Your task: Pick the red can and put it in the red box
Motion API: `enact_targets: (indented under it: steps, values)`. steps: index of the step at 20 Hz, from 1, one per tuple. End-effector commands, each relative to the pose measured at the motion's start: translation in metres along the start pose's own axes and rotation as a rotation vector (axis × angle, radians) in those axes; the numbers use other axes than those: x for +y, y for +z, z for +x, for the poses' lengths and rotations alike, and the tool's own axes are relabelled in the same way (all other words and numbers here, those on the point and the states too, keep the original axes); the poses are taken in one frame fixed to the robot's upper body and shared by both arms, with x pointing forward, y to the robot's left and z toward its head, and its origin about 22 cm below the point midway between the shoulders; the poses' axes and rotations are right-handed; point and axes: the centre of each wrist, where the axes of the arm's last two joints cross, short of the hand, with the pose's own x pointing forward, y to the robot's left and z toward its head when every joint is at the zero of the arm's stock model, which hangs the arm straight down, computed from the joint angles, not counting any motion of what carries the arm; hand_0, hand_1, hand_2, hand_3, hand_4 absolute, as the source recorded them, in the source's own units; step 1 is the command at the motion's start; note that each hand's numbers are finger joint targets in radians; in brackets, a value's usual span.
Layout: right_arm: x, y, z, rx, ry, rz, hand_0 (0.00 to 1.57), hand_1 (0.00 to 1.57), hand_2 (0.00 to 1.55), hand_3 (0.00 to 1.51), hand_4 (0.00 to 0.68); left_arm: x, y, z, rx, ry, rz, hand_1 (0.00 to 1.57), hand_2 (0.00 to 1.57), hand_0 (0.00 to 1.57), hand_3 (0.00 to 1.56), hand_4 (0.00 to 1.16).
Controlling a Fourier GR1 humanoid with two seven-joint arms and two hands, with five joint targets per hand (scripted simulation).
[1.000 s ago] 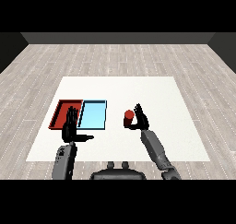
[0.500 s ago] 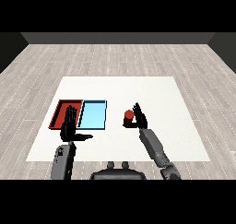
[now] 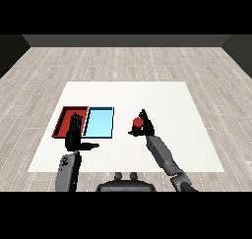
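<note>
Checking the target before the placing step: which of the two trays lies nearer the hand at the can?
The light blue tray. It lies between the red tray and the right hand, which is at the red can; the red tray is the far one.

The worktop (image 3: 162, 100) is plain white over a floor (image 3: 126, 61) of pale grey wood planks. One tray (image 3: 63, 119) is red, its neighbour (image 3: 100, 123) light blue. The can (image 3: 138, 122) is red. Both robot hands, left (image 3: 74, 137) and right (image 3: 145, 127), are black on grey forearms.
</note>
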Motion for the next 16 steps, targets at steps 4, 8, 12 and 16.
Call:
enact_targets:
  steps: [4, 8, 12, 16]
  values:
    - [0.014, 0.010, 0.004, 0.029, -0.006, 0.030, 0.00, 0.00, 0.00, 0.00, 0.000, 0.002, 0.001, 0.004, 0.003, 0.016, 0.007, 0.00, 0.00, 0.00, 0.00, 0.00]
    - [0.025, -0.007, 0.005, 0.026, 0.029, 0.018, 0.00, 0.00, 0.00, 0.00, 0.000, -0.002, 0.001, 0.024, 0.002, 0.035, -0.001, 0.00, 0.00, 0.00, 0.00, 0.00]
    - [0.009, -0.004, -0.006, 0.068, 0.040, 0.006, 0.00, 0.00, 0.00, 0.00, 0.000, 0.004, -0.015, 0.016, 0.001, 0.019, 0.010, 0.00, 0.00, 0.00, 0.00, 0.00]
    - [0.013, -0.011, -0.014, 0.060, 0.035, -0.004, 0.00, 0.00, 0.00, 0.00, 0.000, 0.004, -0.010, 0.018, 0.010, 0.035, -0.006, 0.00, 0.00, 0.00, 0.00, 0.00]
